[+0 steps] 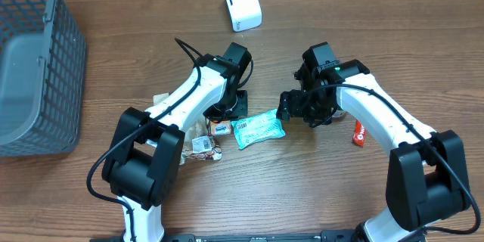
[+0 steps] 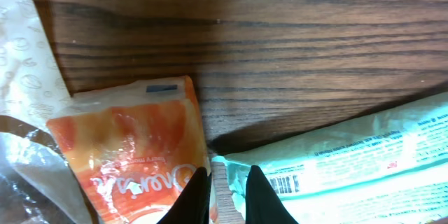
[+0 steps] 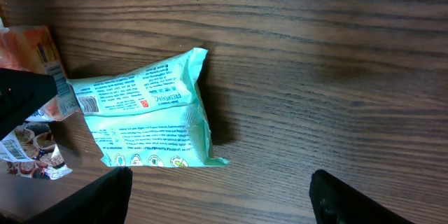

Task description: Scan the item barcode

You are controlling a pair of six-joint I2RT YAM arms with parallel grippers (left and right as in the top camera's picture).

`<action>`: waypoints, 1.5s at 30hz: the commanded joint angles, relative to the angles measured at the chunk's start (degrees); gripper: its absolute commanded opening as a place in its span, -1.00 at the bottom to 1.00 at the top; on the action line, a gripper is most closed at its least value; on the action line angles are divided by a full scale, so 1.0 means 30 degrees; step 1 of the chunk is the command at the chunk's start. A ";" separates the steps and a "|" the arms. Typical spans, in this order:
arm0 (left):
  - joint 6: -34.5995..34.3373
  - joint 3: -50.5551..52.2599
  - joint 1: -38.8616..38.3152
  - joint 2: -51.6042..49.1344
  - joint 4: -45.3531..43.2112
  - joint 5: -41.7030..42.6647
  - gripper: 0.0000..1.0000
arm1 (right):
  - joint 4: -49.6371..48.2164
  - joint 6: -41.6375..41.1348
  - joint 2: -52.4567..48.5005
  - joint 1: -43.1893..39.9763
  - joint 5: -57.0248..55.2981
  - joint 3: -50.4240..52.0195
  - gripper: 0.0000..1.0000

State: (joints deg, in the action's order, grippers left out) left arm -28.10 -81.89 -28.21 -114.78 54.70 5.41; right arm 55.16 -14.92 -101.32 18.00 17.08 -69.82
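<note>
Surface: A dark wood-grain table (image 1: 318, 197) carried everything. Its widest bare stretches lay along the near edge between the two arm bases and across the far right.
Left border: A grey mesh basket (image 1: 45, 68) stood at the table's left edge, well apart from both arms.
Far edge: A white scanner (image 1: 242, 4) sat near the far edge at centre, with bare wood between it and the arms.
Task item: The teal packet (image 1: 259, 128) lay flat in the middle of the table between the two grippers. Its barcode (image 3: 87, 103) faced up near the end seam closest to the left gripper.
Left claw: The left gripper (image 2: 227, 178) stood over that end seam, fingers drawn close together with the seam's edge in the narrow gap. Whether they pinched it or merely straddled it could not be told.
Right claw: The right gripper (image 3: 220, 178) hung released near the packet's other end, jaws spread wide and empty, with bare wood below.
Crowded side: An orange packet (image 2: 133, 147) lay just beside the teal one by the left fingers. A printed snack bag (image 1: 204, 147) lay further along the left arm's side.
Right side: A small red item (image 1: 359, 132) lay by the right arm, apart from the teal packet.
Open room: Clear wood ran from the teal packet toward the scanner, flanked by the two forearms.
</note>
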 commanded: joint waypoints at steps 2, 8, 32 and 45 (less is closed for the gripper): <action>0.0364 0.0160 -0.0328 -0.0255 0.0146 -0.0641 -0.81 | -0.0087 0.0131 0.0087 -0.0029 -0.0182 -0.0102 0.66; 0.0925 0.0160 -0.0736 -0.0277 0.0481 0.0197 -0.75 | -0.0240 0.0058 0.0087 0.0000 -0.0015 0.1005 0.66; 0.0335 0.0168 -0.1916 -0.1020 -0.0015 0.0117 -0.74 | -0.6200 -0.2004 0.0087 0.0007 0.2353 0.4903 0.44; 0.0335 0.0168 -0.1989 -0.1020 -0.0321 -0.0015 -0.75 | -0.9267 -0.3628 0.0080 0.0007 0.5610 0.6659 0.08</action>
State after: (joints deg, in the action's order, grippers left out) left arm -26.68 -81.73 -33.67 -116.88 54.00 5.34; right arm 28.49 -23.83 -101.30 18.00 30.35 -51.75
